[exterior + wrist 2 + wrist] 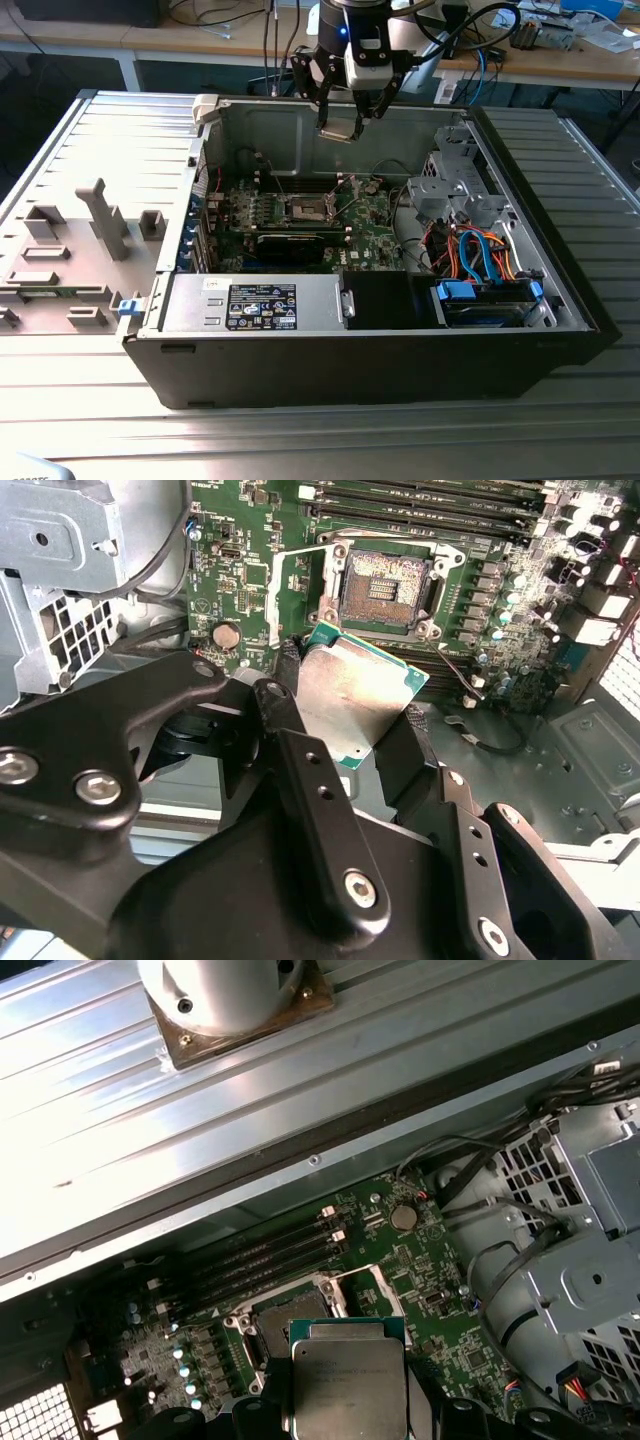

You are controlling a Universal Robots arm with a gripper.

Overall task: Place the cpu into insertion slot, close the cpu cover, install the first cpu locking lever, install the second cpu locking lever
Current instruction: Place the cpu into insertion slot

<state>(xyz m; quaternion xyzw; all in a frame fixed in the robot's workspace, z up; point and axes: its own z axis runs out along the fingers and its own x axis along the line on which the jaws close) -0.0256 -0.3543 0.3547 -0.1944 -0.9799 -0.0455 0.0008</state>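
gripper (348, 117) clenched on the cpu (355, 695) by its edges, above the insertion slot (385, 585). best kept level, i'd judge — corners squared to the slot.

No print is clear enough to read. In the exterior view a black label (262, 305) with white print sits on the grey power supply box (320, 305), at 7 o'clock from the motherboard (375, 225). A small white sticker (213, 284) lies at the label's 10 o'clock. In the first wrist view, faint engraving marks the top of the cpu (345, 1390).
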